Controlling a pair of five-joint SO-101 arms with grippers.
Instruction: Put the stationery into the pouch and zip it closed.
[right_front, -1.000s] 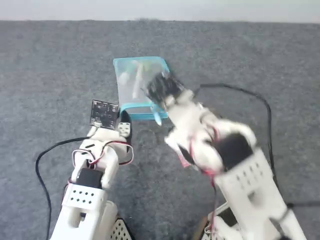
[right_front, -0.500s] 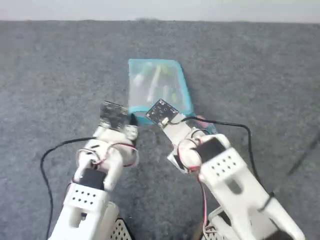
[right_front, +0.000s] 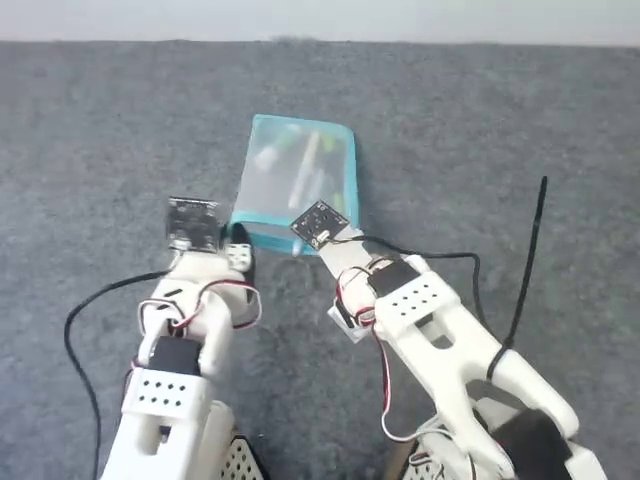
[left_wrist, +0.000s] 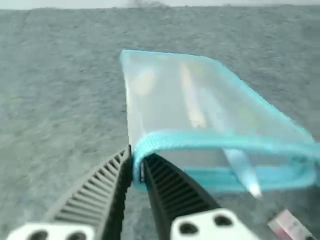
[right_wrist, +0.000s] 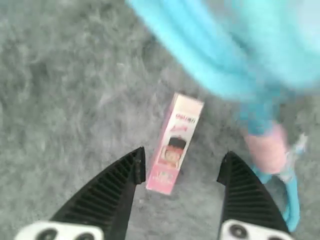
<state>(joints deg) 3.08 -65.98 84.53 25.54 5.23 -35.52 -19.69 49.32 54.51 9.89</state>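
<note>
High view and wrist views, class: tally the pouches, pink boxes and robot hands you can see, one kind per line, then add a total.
pouch: 1
pink box: 1
hands: 2, left hand and right hand
Total: 4

White arms, black ribbed fingers, black cables

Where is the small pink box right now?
In the right wrist view, the pink box lies on the carpet between the fingers of the open right gripper, beside the pouch.
</note>
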